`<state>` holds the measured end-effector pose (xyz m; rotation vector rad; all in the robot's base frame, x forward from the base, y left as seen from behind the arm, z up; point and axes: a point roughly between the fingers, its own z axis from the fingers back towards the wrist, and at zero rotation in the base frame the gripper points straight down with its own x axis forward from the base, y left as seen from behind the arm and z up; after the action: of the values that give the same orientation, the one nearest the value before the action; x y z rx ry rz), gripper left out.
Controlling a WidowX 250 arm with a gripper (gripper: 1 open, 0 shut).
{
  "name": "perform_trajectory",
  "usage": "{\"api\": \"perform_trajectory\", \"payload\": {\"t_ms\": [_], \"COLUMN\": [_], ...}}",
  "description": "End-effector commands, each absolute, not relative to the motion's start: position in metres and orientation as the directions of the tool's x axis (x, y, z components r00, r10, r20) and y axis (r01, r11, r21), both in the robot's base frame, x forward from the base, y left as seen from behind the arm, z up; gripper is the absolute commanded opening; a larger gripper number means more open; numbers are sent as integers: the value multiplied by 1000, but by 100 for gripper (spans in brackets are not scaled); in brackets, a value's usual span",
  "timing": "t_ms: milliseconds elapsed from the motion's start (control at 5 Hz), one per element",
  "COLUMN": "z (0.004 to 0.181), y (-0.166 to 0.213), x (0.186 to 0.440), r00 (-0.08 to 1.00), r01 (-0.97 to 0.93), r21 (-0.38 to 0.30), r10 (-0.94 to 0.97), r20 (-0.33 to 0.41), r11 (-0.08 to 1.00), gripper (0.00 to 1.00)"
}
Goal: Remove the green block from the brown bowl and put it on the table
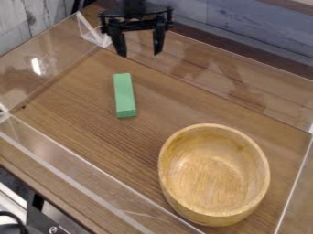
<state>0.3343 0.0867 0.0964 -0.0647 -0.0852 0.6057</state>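
Observation:
The green block (124, 95) lies flat on the table (208, 96), left of centre, pointing away from the camera. The brown bowl (215, 174) sits at the front right with nothing inside it. My gripper (138, 47) hangs open above the table's far left part, beyond the block's far end and clear of it, fingers pointing down with nothing between them.
A low clear acrylic wall (73, 187) runs around the table's edges. A grey plank wall stands behind the table.

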Motion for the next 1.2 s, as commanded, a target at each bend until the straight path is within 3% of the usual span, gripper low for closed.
{"api": "perform_trajectory", "payload": {"t_ms": [0, 400, 1000], "z": [121, 135, 155], "y": [85, 79, 103], "x": [344, 345, 344], "r00": [827, 849, 898], "r01": [-537, -495, -392], "r21": [-111, -119, -114], "r10": [548, 508, 407], "r20": [125, 144, 167], "r11": [836, 861, 913], "gripper": [100, 100, 100]}}
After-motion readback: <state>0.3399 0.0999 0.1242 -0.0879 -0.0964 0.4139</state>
